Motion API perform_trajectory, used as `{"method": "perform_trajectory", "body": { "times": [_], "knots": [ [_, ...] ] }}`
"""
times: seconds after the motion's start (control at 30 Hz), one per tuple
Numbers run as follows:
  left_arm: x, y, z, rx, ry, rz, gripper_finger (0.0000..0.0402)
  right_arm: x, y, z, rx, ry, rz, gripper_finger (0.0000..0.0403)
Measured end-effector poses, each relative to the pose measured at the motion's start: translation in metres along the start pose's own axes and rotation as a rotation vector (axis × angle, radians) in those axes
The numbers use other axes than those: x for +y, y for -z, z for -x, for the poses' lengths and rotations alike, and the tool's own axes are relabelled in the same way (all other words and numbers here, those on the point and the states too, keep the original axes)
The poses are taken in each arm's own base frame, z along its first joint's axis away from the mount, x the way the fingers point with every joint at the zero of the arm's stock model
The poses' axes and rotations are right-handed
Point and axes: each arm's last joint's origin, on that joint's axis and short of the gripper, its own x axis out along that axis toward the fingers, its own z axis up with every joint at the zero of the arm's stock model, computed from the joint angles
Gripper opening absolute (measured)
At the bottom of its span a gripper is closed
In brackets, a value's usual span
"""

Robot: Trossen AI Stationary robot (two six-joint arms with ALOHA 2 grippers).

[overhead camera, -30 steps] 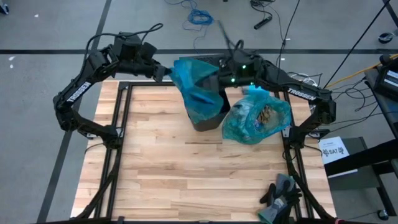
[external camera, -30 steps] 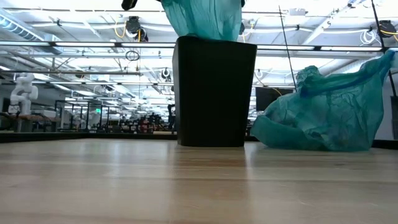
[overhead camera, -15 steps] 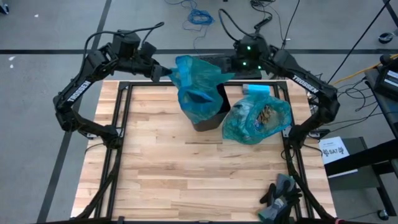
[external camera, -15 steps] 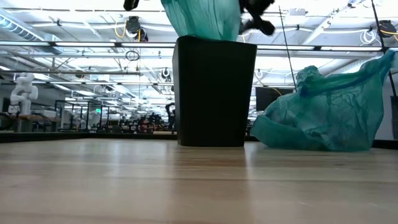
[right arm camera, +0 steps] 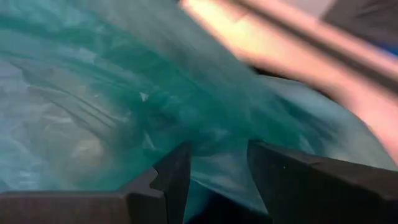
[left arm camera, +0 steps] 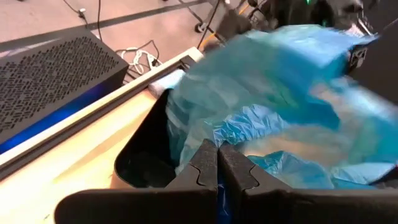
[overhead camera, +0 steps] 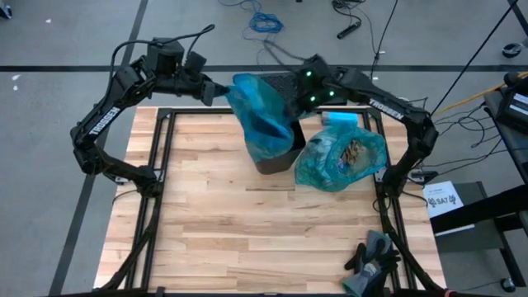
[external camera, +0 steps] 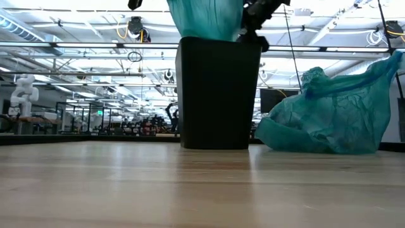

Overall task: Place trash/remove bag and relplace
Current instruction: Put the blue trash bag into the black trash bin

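Observation:
A fresh teal-blue bag (overhead camera: 260,115) stands bunched above the black bin (overhead camera: 276,157), its lower part inside the bin. My left gripper (overhead camera: 221,93) is shut on the bag's left side. My right gripper (overhead camera: 295,103) is open at the bag's right side, just above the bin's rim (external camera: 253,39). In the right wrist view, bag film (right arm camera: 124,93) fills the gap between its fingers (right arm camera: 177,177). The full teal bag (overhead camera: 342,157), with brown and white trash (overhead camera: 355,151) showing through it, lies on the table right of the bin. My left gripper pinches the fresh bag's upper edge (left arm camera: 239,134) between its two shut fingers (left arm camera: 205,165), coming level from the table's left. The film hangs from the hold down into the bin (left arm camera: 143,165). My right gripper has film between its open fingers; whether they touch it, I cannot tell.
A light-blue pack (overhead camera: 340,120) lies behind the full bag near the table's far edge. Dark gloves (overhead camera: 371,256) sit at the near right corner. The wooden tabletop (overhead camera: 214,214) in front of the bin is bare. Cables lie on the floor beyond the table.
My right gripper drew back from the bag toward the far right. It then came back toward the bag's right side and down to the bin's rim. The bag's right side spread out as it drew back and is now gathered in. My left gripper kept its hold.

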Motion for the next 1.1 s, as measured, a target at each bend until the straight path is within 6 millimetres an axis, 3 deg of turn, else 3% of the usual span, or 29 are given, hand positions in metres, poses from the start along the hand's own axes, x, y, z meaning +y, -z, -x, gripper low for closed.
{"method": "perform_trajectory", "body": {
  "times": [0.2, 0.37, 0.57, 0.83, 0.97, 1.1],
  "knots": [
    [0.000, -0.001, 0.000, -0.021, -0.023, -0.003, 0.0000, 0.030, 0.013, -0.019, 0.098, -0.177, 0.095, 0.0150],
    [0.001, -0.001, 0.000, -0.025, -0.033, -0.004, 0.0000, 0.044, 0.011, -0.021, 0.049, -0.267, 0.153, 0.0150],
    [0.001, -0.001, 0.000, -0.025, -0.034, -0.004, 0.0000, 0.040, -0.004, -0.029, -0.134, -0.132, 0.209, 0.0150],
    [0.001, -0.001, 0.000, -0.025, -0.034, -0.005, 0.0000, 0.020, 0.008, -0.066, 0.109, -0.082, 0.060, 0.0150],
    [0.001, -0.001, 0.000, -0.023, -0.035, -0.012, 0.0000, 0.015, 0.004, -0.057, 0.086, -0.077, 0.050, 0.0150],
    [0.001, -0.001, -0.002, -0.019, -0.036, -0.009, 0.0000, 0.018, 0.001, -0.026, 0.018, -0.099, 0.034, 0.0150]
  ]
}}
